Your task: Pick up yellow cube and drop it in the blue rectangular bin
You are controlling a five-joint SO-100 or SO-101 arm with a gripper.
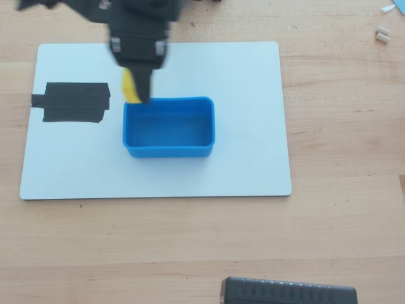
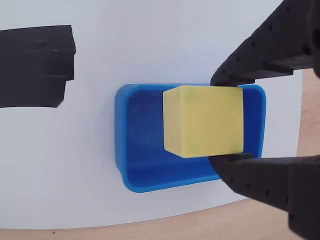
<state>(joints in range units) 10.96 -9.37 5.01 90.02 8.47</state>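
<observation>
Wrist view: gripper (image 2: 226,122) clamped on the yellow cube (image 2: 204,121), one black finger (image 2: 265,50) above it, one below, cube held in the air over the blue bin (image 2: 121,135). Bin sits on a white board (image 2: 150,45) w/ black tape patch (image 2: 32,65) upper left. Overhead view: cube (image 1: 130,85) at bin's (image 1: 168,151) far-left corner; tape (image 1: 73,102) left of bin, wood table (image 1: 342,158) around board.

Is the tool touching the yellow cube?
Touching. The wrist view shows the tool with its two black fingers pressed against opposite sides of the cube, held above the bin.
</observation>
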